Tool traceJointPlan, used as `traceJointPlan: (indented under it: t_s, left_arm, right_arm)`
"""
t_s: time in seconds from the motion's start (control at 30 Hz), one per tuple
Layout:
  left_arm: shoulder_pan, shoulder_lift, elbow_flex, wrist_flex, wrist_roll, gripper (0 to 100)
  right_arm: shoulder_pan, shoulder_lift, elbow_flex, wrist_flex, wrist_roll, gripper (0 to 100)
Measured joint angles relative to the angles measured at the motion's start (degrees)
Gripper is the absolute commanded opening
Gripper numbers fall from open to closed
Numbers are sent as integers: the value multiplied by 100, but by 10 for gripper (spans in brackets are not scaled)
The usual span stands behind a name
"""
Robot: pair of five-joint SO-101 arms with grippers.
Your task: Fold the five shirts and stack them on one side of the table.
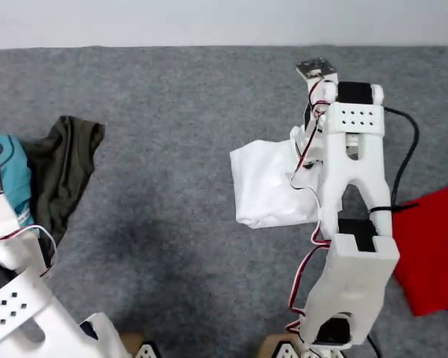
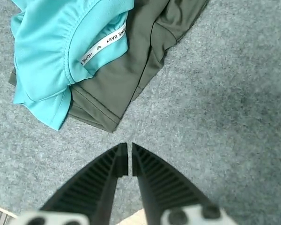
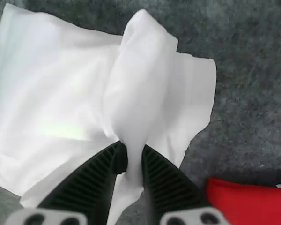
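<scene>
Shirts lie mostly unfolded: a crumpled turquoise knit shirt [image 1: 11, 171] overlaps a rumpled olive-green shirt [image 1: 67, 171] at the far left of the grey carpeted counter [image 1: 172, 149]. The left pincer [image 2: 129, 161] is clenched on nothing near them. Bare counter spans the middle. Right of it, the right pincer [image 3: 133, 159] grips a raised ridge of the partly folded white shirt [image 1: 265, 186]. A flat red shirt [image 1: 429, 253] lies far right. A stack looks begun there.

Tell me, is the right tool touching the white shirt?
Touching. The right wrist view shows the right tool pinching a fold of the white shirt.
</scene>
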Motion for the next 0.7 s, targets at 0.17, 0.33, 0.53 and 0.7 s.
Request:
traceJointPlan:
  t_s: [0.17, 0.33, 0.53, 0.7]
  left_arm:
    - [0, 0, 0, 0, 0, 32]
    - [0, 0, 0, 0, 0, 32]
    - [0, 0, 0, 0, 0, 32]
    - [0, 0, 0, 0, 0, 32]
  right_arm:
    - [0, 334, 0, -88, 18, 31]
    - [0, 501, 0, 35, 35, 225]
    - [167, 325, -431, 554, 35, 281]
    - [360, -202, -703, 580, 35, 280]
